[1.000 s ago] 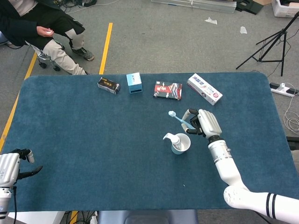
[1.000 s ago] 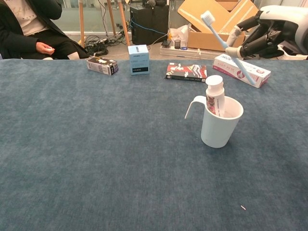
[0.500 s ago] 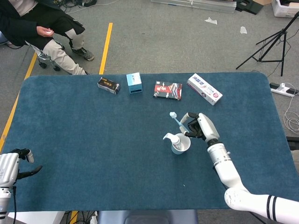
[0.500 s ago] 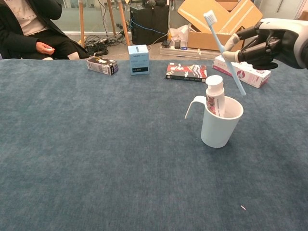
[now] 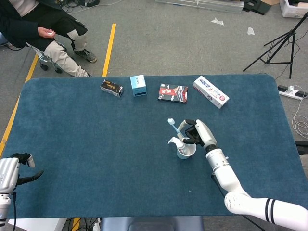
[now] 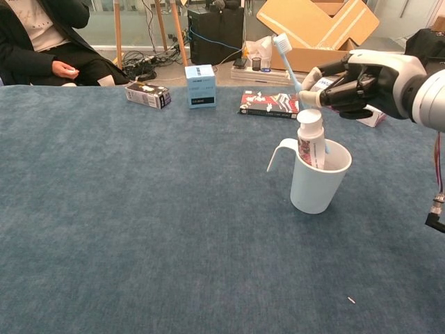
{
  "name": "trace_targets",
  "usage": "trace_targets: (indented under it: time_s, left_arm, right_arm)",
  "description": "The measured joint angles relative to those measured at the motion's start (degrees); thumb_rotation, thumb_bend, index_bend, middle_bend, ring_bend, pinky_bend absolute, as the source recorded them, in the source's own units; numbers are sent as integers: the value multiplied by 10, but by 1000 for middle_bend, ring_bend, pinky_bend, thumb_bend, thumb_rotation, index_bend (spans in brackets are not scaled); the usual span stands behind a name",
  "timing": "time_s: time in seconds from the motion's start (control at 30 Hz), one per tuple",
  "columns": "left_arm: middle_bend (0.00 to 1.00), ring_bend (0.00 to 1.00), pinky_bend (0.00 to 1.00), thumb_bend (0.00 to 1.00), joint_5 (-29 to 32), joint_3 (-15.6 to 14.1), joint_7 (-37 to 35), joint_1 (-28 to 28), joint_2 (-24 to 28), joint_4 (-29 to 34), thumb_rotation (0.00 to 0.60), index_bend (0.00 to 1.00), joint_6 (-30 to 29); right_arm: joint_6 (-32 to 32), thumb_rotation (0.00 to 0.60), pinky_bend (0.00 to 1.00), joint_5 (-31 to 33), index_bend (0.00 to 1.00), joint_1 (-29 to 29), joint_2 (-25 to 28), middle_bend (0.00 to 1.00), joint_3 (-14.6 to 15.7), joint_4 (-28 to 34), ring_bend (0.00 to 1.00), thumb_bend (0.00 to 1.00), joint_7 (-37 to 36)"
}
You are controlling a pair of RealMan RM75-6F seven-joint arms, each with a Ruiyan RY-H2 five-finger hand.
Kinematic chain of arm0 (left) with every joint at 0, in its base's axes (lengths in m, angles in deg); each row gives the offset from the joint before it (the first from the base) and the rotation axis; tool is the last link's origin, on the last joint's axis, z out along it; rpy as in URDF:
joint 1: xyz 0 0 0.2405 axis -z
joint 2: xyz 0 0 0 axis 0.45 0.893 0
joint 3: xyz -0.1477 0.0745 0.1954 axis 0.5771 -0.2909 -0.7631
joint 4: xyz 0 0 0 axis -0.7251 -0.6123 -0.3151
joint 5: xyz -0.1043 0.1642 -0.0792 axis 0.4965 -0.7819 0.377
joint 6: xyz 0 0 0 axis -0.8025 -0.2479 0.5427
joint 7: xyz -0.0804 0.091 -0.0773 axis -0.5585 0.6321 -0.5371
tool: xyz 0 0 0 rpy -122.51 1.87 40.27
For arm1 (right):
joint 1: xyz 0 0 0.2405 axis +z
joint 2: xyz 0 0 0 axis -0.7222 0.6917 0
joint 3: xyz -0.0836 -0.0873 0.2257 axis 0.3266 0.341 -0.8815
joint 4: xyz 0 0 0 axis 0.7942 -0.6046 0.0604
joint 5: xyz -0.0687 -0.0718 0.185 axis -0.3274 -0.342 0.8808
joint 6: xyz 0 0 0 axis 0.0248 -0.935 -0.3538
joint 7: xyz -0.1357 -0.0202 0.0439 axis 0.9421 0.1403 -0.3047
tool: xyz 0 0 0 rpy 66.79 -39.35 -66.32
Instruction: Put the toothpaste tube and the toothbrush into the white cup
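While the right hand (image 6: 361, 83) pinched one toothbrush (image 6: 290, 61) over one cup (image 6: 318, 182) holding one tube (image 6: 311, 139), four boxes (image 5: 138, 85) lined the surface's (image 5: 96, 144) far edge; left hand (image 5: 21, 168) spread.

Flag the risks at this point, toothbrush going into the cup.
1. The toothpaste tube stands in the white cup right below the toothbrush; the handle may catch its cap instead of sliding in.
2. The cup looks light and tall; a sideways push from the right hand could tip it.
3. The brush is held tilted, head up; released too early, it may fall onto the table.
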Motion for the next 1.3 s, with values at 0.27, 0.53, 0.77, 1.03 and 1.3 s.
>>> trace_targets:
  time_s: [0.27, 0.53, 0.77, 1.03, 1.3]
  left_arm:
    - [621, 534, 632, 42, 0, 0, 0, 0, 0, 1, 600, 662, 0]
    - [621, 534, 631, 42, 0, -1, 1, 0, 0, 0, 600, 662, 1]
    - [621, 534, 632, 42, -1, -2, 3, 1, -2, -1, 600, 662, 3]
    - [621, 534, 632, 42, 1, -1, 3, 1, -2, -1, 600, 662, 3]
    - [621, 534, 632, 43, 1, -1, 2, 0, -1, -1, 600, 662, 3]
  right_arm:
    - [17, 600, 1000, -31, 645, -4, -3, 1000, 10, -17, 1000, 297, -34]
    - [28, 600, 1000, -63, 645, -13, 1, 1000, 17, -33, 1000, 297, -70]
    - [29, 600, 1000, -98, 645, -22, 6, 1000, 23, -43, 1000, 297, -98]
    - [23, 600, 1000, -159, 645, -32, 0, 1000, 27, -62, 1000, 297, -163]
    - [4, 600, 1000, -221, 646, -44, -10, 1000, 36, -87, 1000, 297, -235]
